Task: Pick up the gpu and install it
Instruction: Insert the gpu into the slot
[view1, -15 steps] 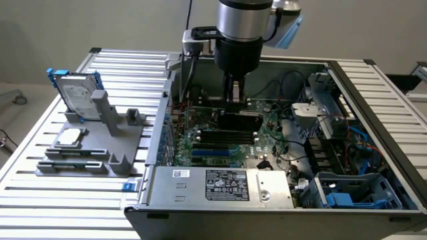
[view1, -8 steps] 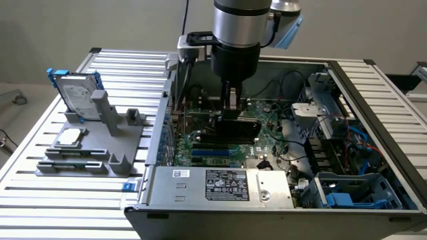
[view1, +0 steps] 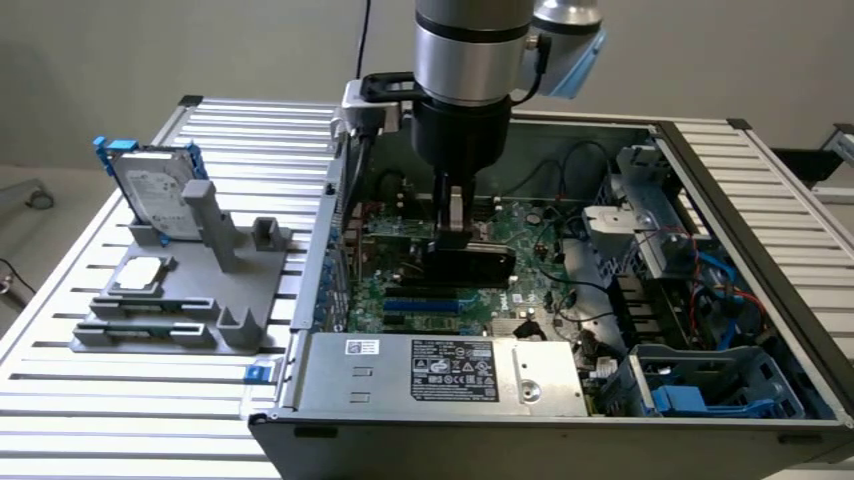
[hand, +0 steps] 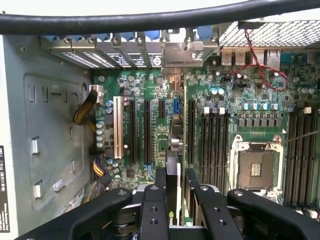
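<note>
Black gpu (view1: 474, 265) w/ prob. NVIDIA logo (hand: 172, 216), clamped in gripper (view1: 455, 232).

Arm (view1: 461, 40): upper part cut off by the exterior view's top edge.

Gripper (view1: 455, 232): its fingers cover the upper edge of the gpu (view1: 470, 265). Whether the card's lower edge touches a slot cannot be told.

Computer case (view1: 400, 440): near wall runs out of frame.

Hard drive (view1: 150, 190): lower portion concealed behind the grey holder (view1: 214, 240).

Power supply label (view1: 447, 357): print too small to read.

Wrist view: the gpu stands edge-on, faces unseen. A black cable (hand: 150, 21) masks the case's rear rim.
</note>
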